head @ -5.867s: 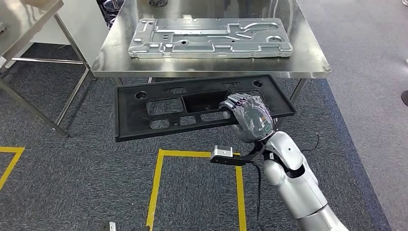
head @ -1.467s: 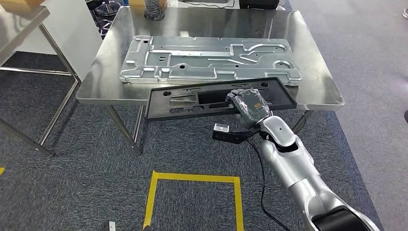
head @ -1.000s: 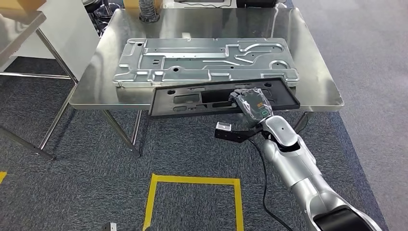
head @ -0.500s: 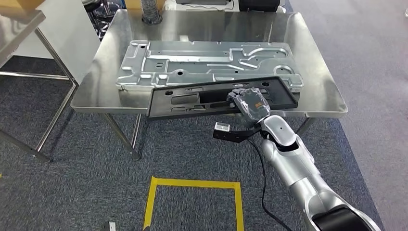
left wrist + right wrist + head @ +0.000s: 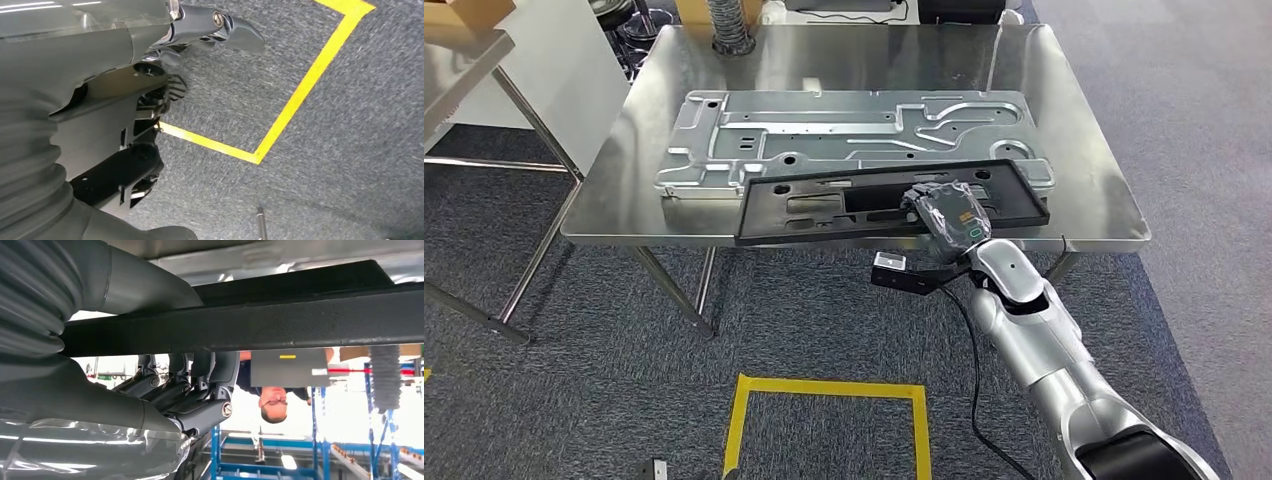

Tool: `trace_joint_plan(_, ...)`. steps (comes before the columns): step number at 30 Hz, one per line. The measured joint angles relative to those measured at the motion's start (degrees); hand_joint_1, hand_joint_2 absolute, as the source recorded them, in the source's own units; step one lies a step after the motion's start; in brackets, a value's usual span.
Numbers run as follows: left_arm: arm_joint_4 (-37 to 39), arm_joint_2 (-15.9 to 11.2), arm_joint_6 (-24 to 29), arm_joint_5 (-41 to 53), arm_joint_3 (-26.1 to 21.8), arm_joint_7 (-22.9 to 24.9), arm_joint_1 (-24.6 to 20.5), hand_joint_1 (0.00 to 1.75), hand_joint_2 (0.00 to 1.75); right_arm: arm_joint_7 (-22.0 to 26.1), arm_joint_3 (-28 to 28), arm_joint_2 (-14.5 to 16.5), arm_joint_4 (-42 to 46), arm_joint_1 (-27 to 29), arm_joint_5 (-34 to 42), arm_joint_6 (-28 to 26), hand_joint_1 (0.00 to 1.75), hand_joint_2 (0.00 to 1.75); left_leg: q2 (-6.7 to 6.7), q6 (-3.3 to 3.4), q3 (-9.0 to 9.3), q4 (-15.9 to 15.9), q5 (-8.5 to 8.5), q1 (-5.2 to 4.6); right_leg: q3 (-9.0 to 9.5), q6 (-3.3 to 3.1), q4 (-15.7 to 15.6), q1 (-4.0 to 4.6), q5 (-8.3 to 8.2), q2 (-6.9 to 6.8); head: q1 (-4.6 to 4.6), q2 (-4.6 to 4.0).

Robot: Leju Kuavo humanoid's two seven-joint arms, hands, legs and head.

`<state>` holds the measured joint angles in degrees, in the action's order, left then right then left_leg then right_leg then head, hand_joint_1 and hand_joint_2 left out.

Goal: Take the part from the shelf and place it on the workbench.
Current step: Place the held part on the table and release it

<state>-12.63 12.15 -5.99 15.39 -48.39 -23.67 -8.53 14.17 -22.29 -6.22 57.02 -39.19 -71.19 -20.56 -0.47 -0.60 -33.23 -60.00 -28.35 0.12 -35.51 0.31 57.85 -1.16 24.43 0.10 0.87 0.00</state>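
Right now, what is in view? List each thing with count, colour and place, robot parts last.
Black part: one, black, held over the workbench's near edge.
Metal panel: one, silver, flat on the workbench.
Workbench: one, steel, ahead of the robot.
Ribbed hose: one, grey, far edge of the workbench.
Floor tape: yellow, on grey carpet.
Person: one, beyond the workbench.
Right hand: one, grey, grips the black part.
Left hand: one, grey, hangs over the carpet, holding nothing.

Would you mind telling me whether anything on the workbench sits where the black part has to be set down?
Yes. A large metal panel lies across the middle of the workbench, right beyond the black part that the right hand holds at the near edge. A narrow bare strip remains in front.
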Motion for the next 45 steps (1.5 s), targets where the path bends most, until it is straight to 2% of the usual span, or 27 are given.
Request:
trace_joint_plan(3, 0.0, 0.0, 0.0, 0.0, 0.0, 0.0, 0.0, 0.00, 1.75, 0.0, 0.0, 0.1, 0.0, -0.1, 0.0, 0.0, 1.75, 1.75, 0.11, -0.60, -5.25, -10.6, -4.58, 0.26, 0.64, -0.66, -0.2, -0.03, 0.43, 0.01, 0.08, -0.01)
trace_joint_plan(4, 0.0, 0.0, 0.0, 0.0, 0.0, 0.0, 0.0, 0.00, 1.75, 0.0, 0.0, 0.1, 0.0, 0.0, 0.0, 0.0, 1.75, 1.75, 0.11, -0.73, -7.21, -13.9, -5.34, 0.34, 0.83, -0.71, -0.2, 0.01, 0.62, 0.02, 0.06, -0.01)
trace_joint_plan(5, 0.0, 0.0, 0.0, 0.0, 0.0, 0.0, 0.1, 0.00, 1.75, -0.1, 0.0, 0.1, 0.0, 0.0, 0.0, 0.0, 1.75, 1.75, 0.11, -0.81, -8.32, -15.2, -4.93, 0.41, 1.06, -0.68, -0.1, 0.02, 0.84, 0.04, 0.07, -0.01)
trace_joint_plan(6, 0.0, 0.0, 0.0, -0.1, 0.0, 0.0, 0.1, 0.00, 1.75, -0.1, 0.0, 0.1, 0.0, 0.1, 0.0, 0.0, 1.75, 1.75, 0.12, -0.81, -8.29, -14.2, -3.33, 0.48, 1.40, -0.60, -0.1, 0.01, 1.10, 0.08, 0.08, -0.01)
trace_joint_plan(8, 0.0, 0.0, 0.0, -0.2, 0.0, 0.0, 0.2, 0.00, 1.75, -0.1, 0.0, 0.1, 0.0, 0.1, -0.1, 0.0, 1.75, 1.75, 0.13, -0.61, -5.52, -6.7, 1.68, 0.58, 2.31, -0.28, -0.1, -0.02, 1.77, 0.12, 0.07, -0.02)
trace_joint_plan(10, 0.0, 0.0, 0.0, -0.2, 0.0, -0.1, 0.1, 0.00, 1.75, -0.1, 0.0, 0.1, 0.0, 0.0, -0.1, 0.0, 1.75, 1.75, 0.14, -0.25, -2.73, -0.3, 4.23, 0.41, 2.86, 0.23, 0.0, 0.14, 2.30, 0.18, 0.05, -0.02)
trace_joint_plan(13, 0.0, 0.0, 0.0, -0.3, 0.0, -0.1, 0.1, 0.00, 1.75, -0.2, 0.0, 0.1, 0.0, 0.0, -0.2, 0.0, 1.75, 1.75, 0.09, 0.56, -1.96, 1.4, 3.79, 0.22, 2.83, 1.15, -0.1, 0.30, 2.51, 0.12, 0.02, 0.00)
trace_joint_plan(15, 0.0, 0.0, 0.0, -0.4, 0.0, -0.1, 0.1, 0.00, 1.75, -0.3, 0.0, 0.1, 0.0, -0.1, -0.2, 0.0, 1.75, 1.75, 0.07, 1.31, -1.60, 1.9, 3.84, 0.40, 2.25, 1.68, 1.2, 0.19, 3.53, 0.02, -0.10, 0.00)
trace_joint_plan(16, 0.0, 0.0, 0.0, -0.4, 0.0, -0.1, 0.1, 0.00, 1.75, -0.3, 0.0, 0.1, 0.0, -0.1, -0.2, 0.0, 1.75, 1.75, 0.09, 1.65, -1.38, 2.2, 3.87, 0.49, 1.08, 1.87, 3.6, 0.15, 4.75, 0.00, -0.16, 0.00)
trace_joint_plan(18, 0.0, 0.0, 0.0, -0.4, 0.0, -0.1, 0.0, 0.00, 1.75, -0.4, 0.0, 0.1, 0.0, -0.1, -0.2, 0.0, 1.75, 1.75, 0.12, 2.09, -1.22, 2.3, 3.68, 0.43, -3.07, 2.07, 11.3, 0.07, 7.81, -0.02, -0.27, 0.00)
trace_joint_plan(19, 0.0, 0.0, 0.0, -0.4, 0.0, -0.1, 0.0, 0.00, 1.75, -0.4, 0.0, 0.1, -0.1, -0.1, -0.2, 0.1, 1.75, 1.75, 0.10, 2.20, -1.16, 2.2, 3.56, 0.39, -5.21, 2.15, 14.8, 0.05, 8.72, -0.02, -0.26, 0.00)
trace_joint_plan(20, 0.0, 0.0, 0.0, -0.4, 0.0, -0.1, 0.1, 0.00, 1.75, -0.4, 0.0, 0.1, -0.2, 0.0, -0.3, 0.1, 1.75, 1.75, 0.03, 2.25, -1.06, 2.2, 3.40, 0.36, -6.59, 2.18, 16.6, 0.03, 8.58, -0.03, -0.27, 0.00)
trace_joint_plan(21, 0.0, 0.0, 0.0, -0.4, 0.0, -0.1, 0.1, 0.00, 1.75, -0.4, 0.0, 0.1, -0.3, 0.0, -0.3, 0.2, 1.75, 1.75, -0.07, 2.24, -0.90, 2.0, 3.20, 0.35, -6.88, 2.12, 16.2, 0.02, 7.27, -0.03, -0.28, 0.00)
trace_joint_plan(22, 0.0, 0.0, 0.1, -0.4, 0.0, -0.1, 0.1, 0.00, 1.75, -0.4, 0.0, 0.1, -0.5, -0.1, -0.3, 0.2, 1.75, 1.75, -0.18, 2.15, -0.66, 1.9, 2.93, 0.34, -6.00, 1.96, 13.4, 0.03, 4.96, -0.03, -0.28, 0.00)
trace_joint_plan(24, 0.0, 0.1, 0.1, -0.4, 0.0, -0.1, 0.1, 0.00, 1.75, -0.4, 0.0, 0.2, -0.7, -0.5, -0.4, 0.2, 1.75, 1.75, -0.34, 1.80, -0.19, 1.6, 2.29, 0.22, -2.77, 1.45, 5.4, 0.23, 0.62, -0.06, -0.26, -0.01)
trace_joint_plan(25, 0.0, 0.1, 0.1, -0.5, 0.0, -0.1, 0.1, 0.00, 1.75, -0.4, 0.0, 0.2, -0.8, -0.7, -0.4, 0.2, 1.75, 1.75, -0.36, 1.56, -0.07, 1.5, 2.03, 0.13, -1.55, 1.21, 2.6, 0.39, -0.39, -0.08, -0.23, -0.01)
trace_joint_plan(27, 0.0, 0.1, 0.1, -0.5, 0.0, -0.2, 0.1, 0.00, 1.75, -0.3, -0.1, 0.3, -1.0, -1.0, -0.4, 0.1, 1.75, 1.75, -0.35, 1.00, 0.02, 1.6, 1.78, 0.02, -0.73, 0.83, 0.8, 0.74, -0.25, -0.04, -0.17, -0.01)
trace_joint_plan(30, 0.0, 0.0, 0.1, -0.6, 0.0, -0.2, 0.1, 0.00, 1.75, -0.3, -0.1, 0.4, -1.4, -1.2, -0.5, 0.1, 1.75, 1.75, -0.23, 0.16, 0.03, 0.9, 0.88, 0.05, -0.17, 0.08, 0.0, 0.36, -0.18, 0.01, -0.13, 0.00)
trace_joint_plan(32, 0.0, 0.0, 0.1, -0.8, 0.0, -0.3, 0.2, 0.00, 1.75, -0.3, -0.1, 0.6, -1.5, -1.5, -0.6, 0.0, 1.75, 1.75, -0.06, -0.34, -2.26, -4.2, -1.72, 0.20, 0.39, -0.49, -0.3, 0.14, -0.08, -0.01, 0.01, 0.00)
trace_joint_plan(34, 0.0, 0.0, 0.1, -0.9, 0.0, -0.4, 0.2, 0.00, 1.75, -0.2, -0.1, 0.7, -1.9, -1.7, -0.6, 0.0, 1.75, 1.75, 0.01, -0.71, -6.45, -11.9, -4.49, 0.41, 0.69, -0.76, -0.3, 0.22, 0.21, 0.00, 0.09, 0.00)
trace_joint_plan(35, 0.0, 0.0, 0.1, -1.0, 0.0, -0.4, 0.2, 0.00, 1.75, -0.1, -0.1, 0.8, -2.1, -1.7, -0.6, 0.0, 1.75, 1.75, 0.03, -0.83, -7.99, -14.3, -4.76, 0.49, 0.86, -0.77, -0.3, 0.26, 0.37, 0.00, 0.08, 0.00)
trace_joint_plan(36, 0.0, 0.0, 0.1, -1.0, 0.0, -0.4, 0.3, 0.00, 1.75, -0.1, -0.1, 0.8, -2.3, -1.7, -0.6, 0.0, 1.75, 1.75, 0.05, -0.89, -8.50, -14.4, -3.79, 0.54, 1.09, -0.71, -0.3, 0.28, 0.55, 0.01, 0.08, 0.00)
trace_joint_plan(37, 0.0, 0.0, 0.1, -1.0, 0.0, -0.4, 0.3, 0.00, 1.75, 0.0, -0.1, 0.8, -2.6, -1.8, -0.6, -0.1, 1.75, 1.75, 0.08, -0.87, -7.87, -12.2, -1.77, 0.58, 1.40, -0.62, -0.3, 0.27, 0.77, 0.03, 0.09, 0.00)
trace_joint_plan(39, 0.0, 0.0, 0.0, -1.0, 0.0, -0.4, 0.3, 0.00, 1.75, 0.2, -0.1, 0.8, -3.0, -2.1, -0.6, -0.2, 1.75, 1.75, 0.10, -0.60, -4.52, -4.2, 2.80, 0.56, 2.08, -0.28, -0.2, 0.34, 1.28, 0.07, 0.07, -0.01)
trace_joint_plan(40, 0.0, 0.0, 0.0, -1.0, 0.0, -0.4, 0.2, 0.00, 1.75, 0.2, -0.1, 0.8, -3.2, -2.4, -0.6, -0.2, 1.75, 1.75, 0.08, -0.38, -3.10, -1.0, 3.99, 0.47, 2.22, -0.04, -0.2, 0.42, 1.47, 0.11, 0.07, -0.01)
trace_joint_plan(41, 0.0, 0.0, 0.0, -1.0, 0.0, -0.5, 0.2, 0.00, 1.75, 0.2, -0.1, 0.8, -3.4, -2.6, -0.5, -0.3, 1.75, 1.75, 0.06, -0.17, -2.28, 0.9, 4.41, 0.38, 2.25, 0.22, -0.2, 0.48, 1.58, 0.15, 0.04, -0.01)
trace_joint_plan(45, 0.0, 0.0, -0.1, -1.0, 0.0, -0.5, 0.1, 0.00, 1.75, 0.3, -0.1, 0.8, -4.0, -3.0, -0.5, -0.6, 1.75, 1.75, 0.02, 1.05, -1.73, 2.0, 4.14, 0.38, 2.03, 1.39, 0.4, 0.39, 2.24, 0.11, -0.03, 0.00)
